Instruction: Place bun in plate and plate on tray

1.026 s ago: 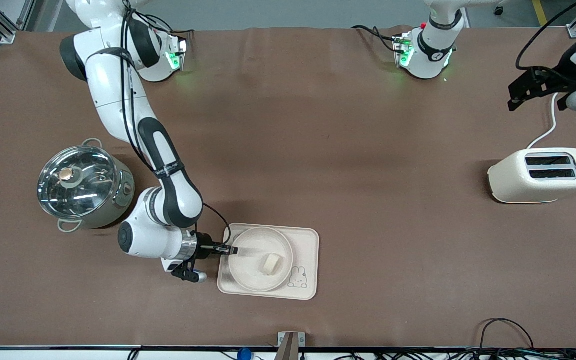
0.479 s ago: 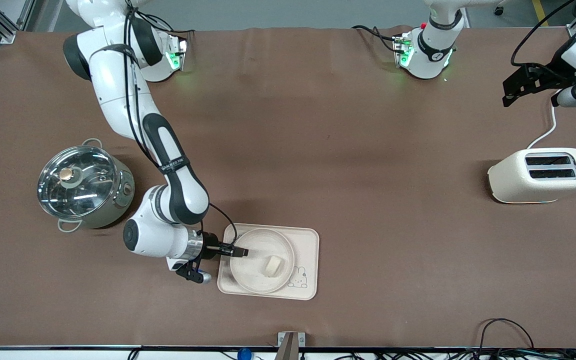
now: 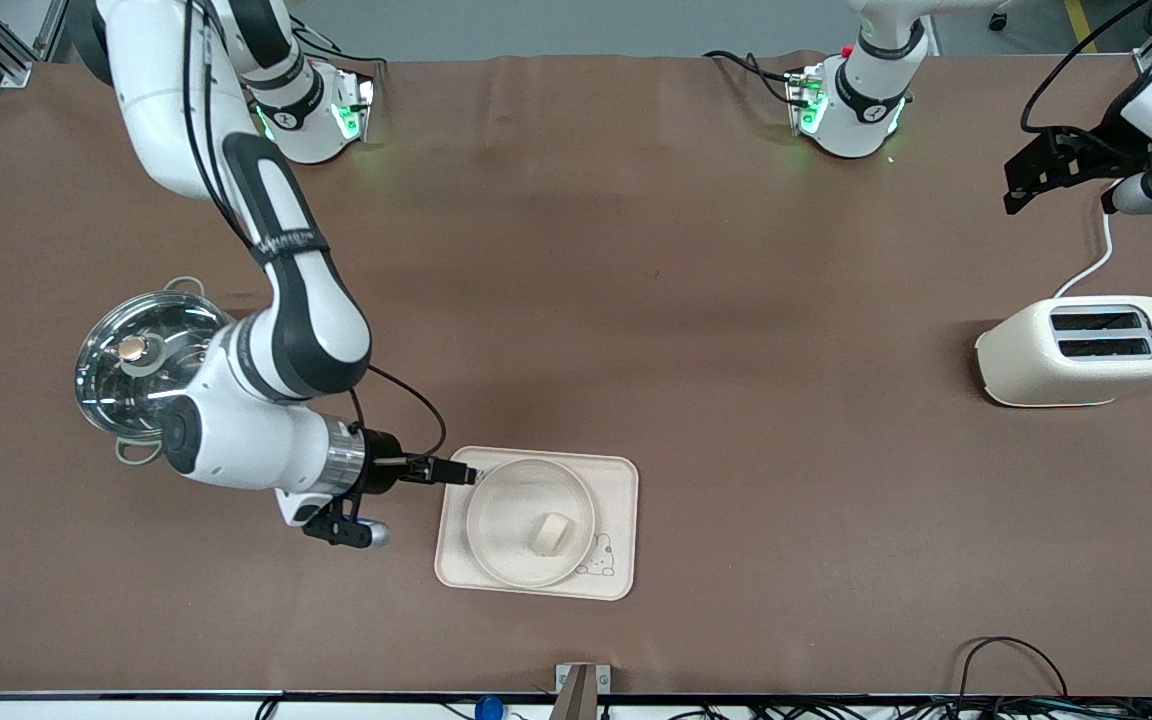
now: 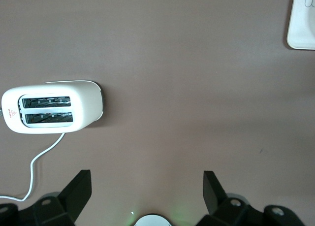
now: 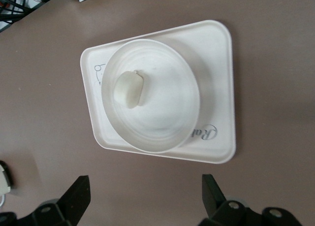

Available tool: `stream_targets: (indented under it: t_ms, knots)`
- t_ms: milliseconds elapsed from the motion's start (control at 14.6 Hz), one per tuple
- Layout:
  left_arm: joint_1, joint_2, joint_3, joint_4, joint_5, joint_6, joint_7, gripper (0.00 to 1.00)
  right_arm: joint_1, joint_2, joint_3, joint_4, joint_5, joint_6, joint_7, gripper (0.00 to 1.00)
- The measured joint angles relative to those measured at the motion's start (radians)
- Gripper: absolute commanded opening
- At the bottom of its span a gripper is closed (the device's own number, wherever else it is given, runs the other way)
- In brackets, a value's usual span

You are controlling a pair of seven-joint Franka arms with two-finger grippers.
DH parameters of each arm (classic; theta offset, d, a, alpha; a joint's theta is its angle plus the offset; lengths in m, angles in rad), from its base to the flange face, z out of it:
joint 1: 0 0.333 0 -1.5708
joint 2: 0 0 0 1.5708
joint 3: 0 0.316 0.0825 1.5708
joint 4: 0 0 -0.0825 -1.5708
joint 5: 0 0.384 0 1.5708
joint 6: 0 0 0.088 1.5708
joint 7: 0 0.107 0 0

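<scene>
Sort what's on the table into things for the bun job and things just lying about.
For the job: bun, in the plate; plate on the tray.
Lying about: pot, toaster.

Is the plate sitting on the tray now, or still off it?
On it. The plate rests inside the tray rim, bun in it; the open right gripper is clear of it.
</scene>
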Motion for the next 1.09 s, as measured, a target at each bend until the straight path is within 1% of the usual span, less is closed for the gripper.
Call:
stream_targets:
  t_ms: [137, 274, 342, 547, 684, 889, 1094]
  knots:
    - [0.000, 0.000, 0.001, 0.000, 0.000, 0.000, 0.000, 1.00, 0.000, -0.068, -0.005, -0.003, -0.150, -0.080, 0.041, 1.00]
    - [0.000, 0.000, 0.001, 0.000, 0.000, 0.000, 0.000, 1.00, 0.000, -0.161, -0.006, -0.019, -0.319, -0.151, 0.058, 1.00]
    - [0.000, 0.000, 0.001, 0.000, 0.000, 0.000, 0.000, 1.00, 0.000, -0.218, -0.007, -0.040, -0.379, -0.173, 0.060, 1.00]
    - [0.000, 0.000, 0.001, 0.000, 0.000, 0.000, 0.000, 1.00, -0.020, -0.394, -0.016, -0.129, -0.490, -0.240, 0.060, 1.00]
    - [0.000, 0.000, 0.000, 0.000, 0.000, 0.000, 0.000, 1.00, -0.070, -0.481, -0.021, -0.165, -0.530, -0.308, 0.052, 1.00]
    - [0.000, 0.000, -0.001, 0.000, 0.000, 0.000, 0.000, 1.00, -0.198, -0.561, -0.021, -0.174, -0.537, -0.409, -0.051, 1.00]
    - [-0.001, 0.000, -0.001, 0.000, 0.000, 0.000, 0.000, 1.00, -0.276, -0.650, -0.018, -0.178, -0.552, -0.517, -0.094, 1.00]
